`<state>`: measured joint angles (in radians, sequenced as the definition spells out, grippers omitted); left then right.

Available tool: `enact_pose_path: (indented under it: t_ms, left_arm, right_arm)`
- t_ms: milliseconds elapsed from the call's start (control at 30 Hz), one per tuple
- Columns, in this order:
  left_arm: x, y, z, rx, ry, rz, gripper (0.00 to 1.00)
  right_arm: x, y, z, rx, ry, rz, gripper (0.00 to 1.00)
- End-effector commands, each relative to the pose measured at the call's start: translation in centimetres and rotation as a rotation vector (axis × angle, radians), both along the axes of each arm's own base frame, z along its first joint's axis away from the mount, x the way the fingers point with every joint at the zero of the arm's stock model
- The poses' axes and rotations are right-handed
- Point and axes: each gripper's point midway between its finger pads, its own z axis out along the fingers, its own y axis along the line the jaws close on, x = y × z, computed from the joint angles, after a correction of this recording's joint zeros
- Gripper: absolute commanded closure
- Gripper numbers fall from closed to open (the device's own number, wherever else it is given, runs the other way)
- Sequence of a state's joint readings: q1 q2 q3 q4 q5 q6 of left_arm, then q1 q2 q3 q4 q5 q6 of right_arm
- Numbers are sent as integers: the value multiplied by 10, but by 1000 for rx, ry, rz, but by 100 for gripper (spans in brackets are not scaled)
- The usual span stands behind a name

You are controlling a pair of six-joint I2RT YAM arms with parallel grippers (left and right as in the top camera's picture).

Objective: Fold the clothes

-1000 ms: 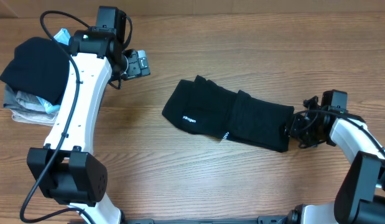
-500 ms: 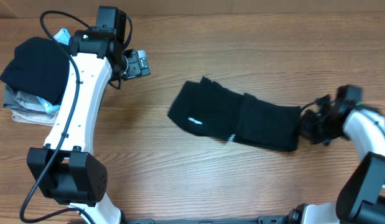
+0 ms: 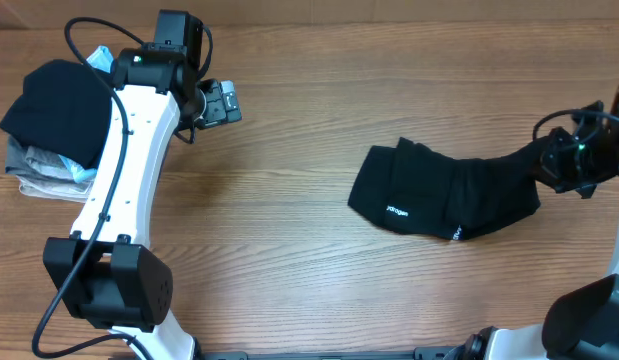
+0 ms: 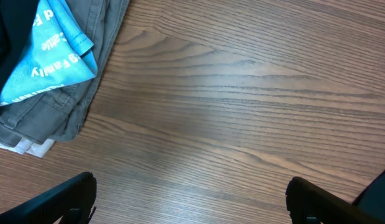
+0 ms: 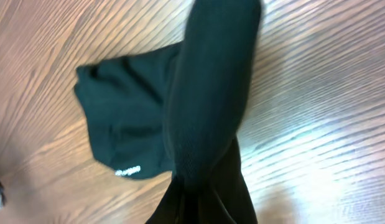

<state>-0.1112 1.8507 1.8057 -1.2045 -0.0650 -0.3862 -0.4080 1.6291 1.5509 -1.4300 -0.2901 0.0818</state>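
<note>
While the right gripper (image 3: 564, 165) is clamped tight on one end of the black T-shirt (image 3: 429, 195), the rest of the garment trails away from it to its left across the wooden table (image 3: 289, 260). The pinched end is gathered into a narrow band that is lifted off the wood just beside the jaws. Farther from the gripper the shirt widens into a folded, layered bundle lying flat. In the right wrist view the T-shirt (image 5: 204, 93) runs as a bunched strip from the bottom edge, where the closed fingertips are in sight, to the flat part beyond. The small white lettering (image 3: 396, 211) is on the end farthest from the gripper, and it also shows in the wrist view (image 5: 127, 170). A small white label (image 3: 455, 236) sits at the shirt's near edge, between the lettering and the grip.

The left gripper (image 3: 221, 102) is well apart from the shirt, its jaws spread wide and holding nothing. Seen from its own wrist (image 4: 191, 186), only bare wood lies between its fingers. Beyond and to its left lies a pile of garments (image 3: 49, 130), including a grey garment (image 4: 86, 74) and a light-blue patterned cloth (image 4: 49, 56).
</note>
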Motion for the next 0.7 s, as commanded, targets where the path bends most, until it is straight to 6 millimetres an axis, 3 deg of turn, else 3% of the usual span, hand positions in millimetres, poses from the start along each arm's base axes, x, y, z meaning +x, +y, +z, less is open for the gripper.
enact_pose_path:
  t_ms: [0,133,400,667]
  left_arm:
    - [1,2,-6,19,14,-11,0]
    - [1,2,-6,19,14,-11,1]
    - [1,2,-6,19,14,-11,0]
    - [0,2,-6,19,15,-12,0]
  right_arm:
    - [9,27,15,6,-40,82,96]
    - [16,67,16,19,-42,164,96]
    - [30,119,9,47,-32,195,96]
    - [42,170,-25,64,20,276,96]
